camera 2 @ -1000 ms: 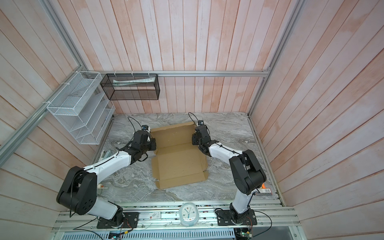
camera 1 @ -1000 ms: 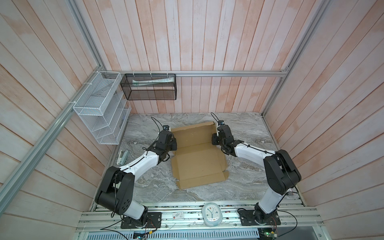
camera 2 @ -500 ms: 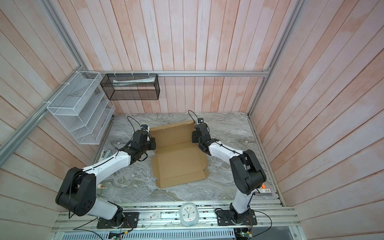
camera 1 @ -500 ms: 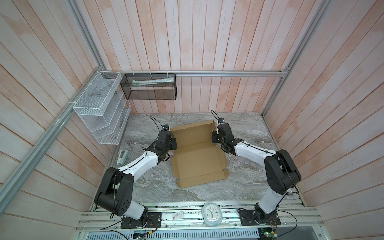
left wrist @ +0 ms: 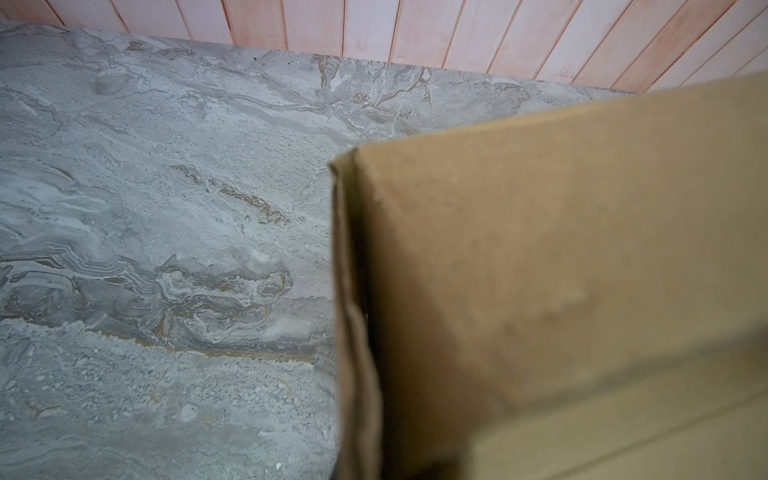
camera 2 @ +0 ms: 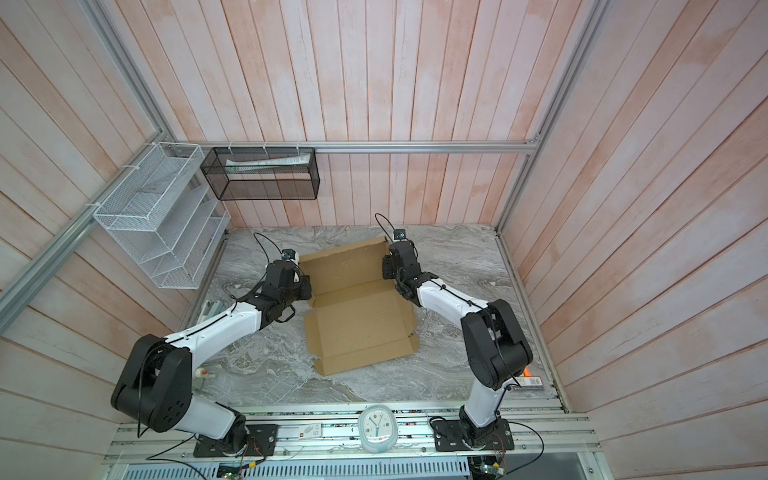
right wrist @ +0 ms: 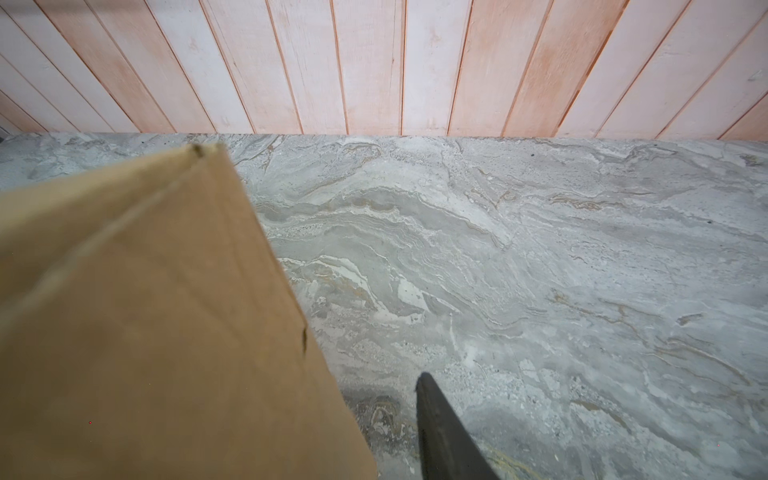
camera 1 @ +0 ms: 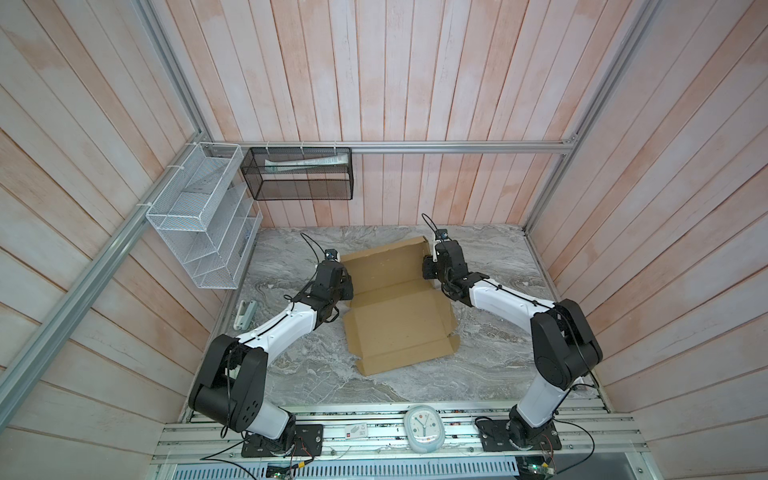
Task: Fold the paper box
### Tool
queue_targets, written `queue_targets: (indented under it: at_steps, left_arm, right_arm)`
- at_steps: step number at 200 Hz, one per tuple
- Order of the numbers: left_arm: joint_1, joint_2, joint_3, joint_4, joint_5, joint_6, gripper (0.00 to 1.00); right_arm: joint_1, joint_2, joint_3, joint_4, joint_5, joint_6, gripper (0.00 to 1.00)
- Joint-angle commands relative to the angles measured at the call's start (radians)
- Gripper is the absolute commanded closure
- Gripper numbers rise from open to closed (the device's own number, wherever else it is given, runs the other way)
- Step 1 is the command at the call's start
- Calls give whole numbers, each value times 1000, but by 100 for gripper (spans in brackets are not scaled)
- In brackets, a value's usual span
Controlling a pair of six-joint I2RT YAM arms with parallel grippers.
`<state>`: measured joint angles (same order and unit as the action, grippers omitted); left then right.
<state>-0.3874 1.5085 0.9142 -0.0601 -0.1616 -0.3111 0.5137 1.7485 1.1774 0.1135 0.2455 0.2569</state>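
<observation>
Found the paper box (camera 1: 399,320) opened out on the marble table (camera 1: 498,257), straight beyond the clock (camera 1: 424,428), with the panel farthest from the clock tilted up off the marble. Noted the left gripper (camera 1: 344,286) clenched, by all signs pinching that panel's edge, beyond the clock and to its left. Noted the right gripper (camera 1: 428,270) at the opposite edge, jaws parted and gripping nothing.

Judged the step to be swinging that panel up about its crease. Best done by lifting both edges evenly, pressing the panel nearer the clock flat, and seating the right jaws on the cardboard before any further swing, to avoid twisting it.

Could read the whole layout only in both top views. Got from the right wrist view alone one dark finger (right wrist: 440,432) standing clear of the cardboard edge, with marble between. Got from the left wrist view alone what looked like a narrow flap bent along the pinched edge, but no fingers.
</observation>
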Motion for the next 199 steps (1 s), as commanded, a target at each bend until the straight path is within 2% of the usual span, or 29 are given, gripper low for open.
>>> queue_targets:
  at_steps: [1, 42, 92, 137, 155, 199]
  left_arm:
    - [-2, -21, 11, -6, -11, 7, 100]
    - [-4, -19, 11, -5, -6, 1, 100]
    - [-7, -19, 15, -10, -7, 1, 100]
    - [-8, -13, 20, -7, -6, 0, 100]
    - [-10, -9, 18, -5, -6, -1, 100]
    - [-10, -5, 25, -8, -8, 0, 100]
  right_arm:
    - [2, -11, 31, 23, 11, -12, 59]
    - [1, -2, 44, 25, 23, -10, 59]
    - [0, 14, 49, 35, 37, 17, 75]
    - [3, 16, 30, 44, 38, 50, 82]
    - [4, 17, 21, 49, 32, 59, 82]
    - [8, 11, -7, 54, 9, 70, 74]
